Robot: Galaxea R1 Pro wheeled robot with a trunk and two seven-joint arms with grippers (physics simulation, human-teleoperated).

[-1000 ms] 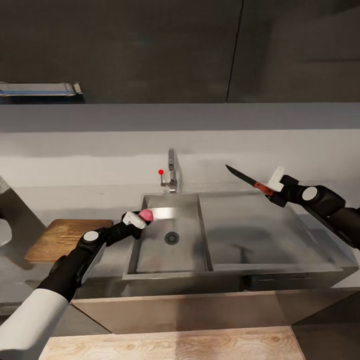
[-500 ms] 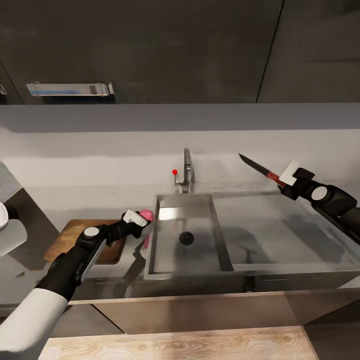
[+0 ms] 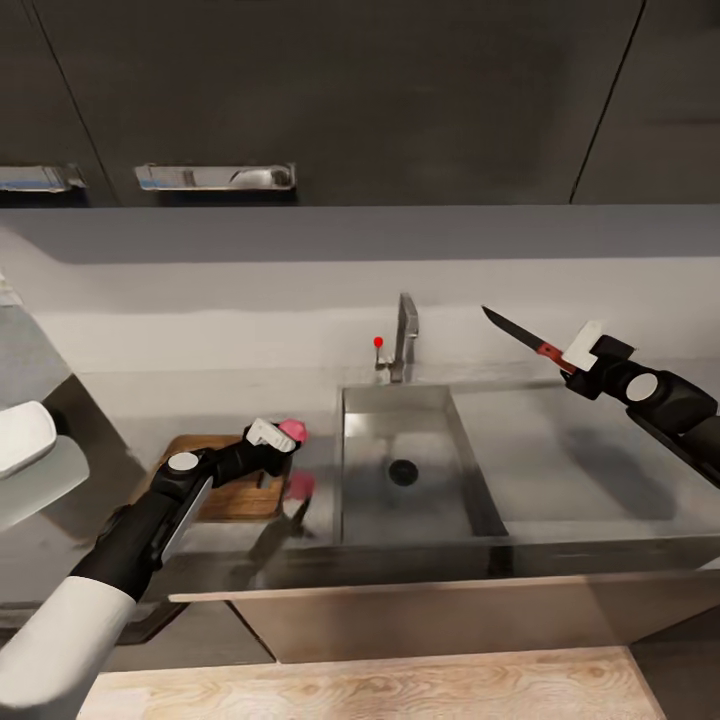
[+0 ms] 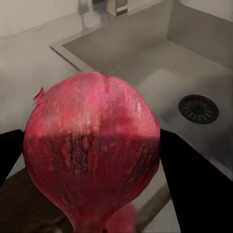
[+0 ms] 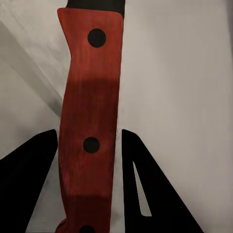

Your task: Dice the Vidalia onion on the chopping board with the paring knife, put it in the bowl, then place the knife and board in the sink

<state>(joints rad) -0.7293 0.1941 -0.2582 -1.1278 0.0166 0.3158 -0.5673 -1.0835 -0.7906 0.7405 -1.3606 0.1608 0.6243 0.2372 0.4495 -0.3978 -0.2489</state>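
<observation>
My left gripper [image 3: 283,437] clamped on onion [image 3: 292,430], above surface [image 3: 150,425] between chopping board [image 3: 225,497] and sink [image 3: 408,490]. My right gripper [image 3: 572,362] fingers clamped on paring knife [image 3: 525,338] handle, raised over drainboard [image 3: 570,470].

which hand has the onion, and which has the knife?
The left hand grips the red onion above the chopping board's edge. The right hand holds the paring knife over the drainboard, blade raised.

Hanging above: dark wall cupboards [image 3: 330,90] with long metal handles [image 3: 215,177]; showing below, a pale wooden floor [image 3: 360,685].
</observation>
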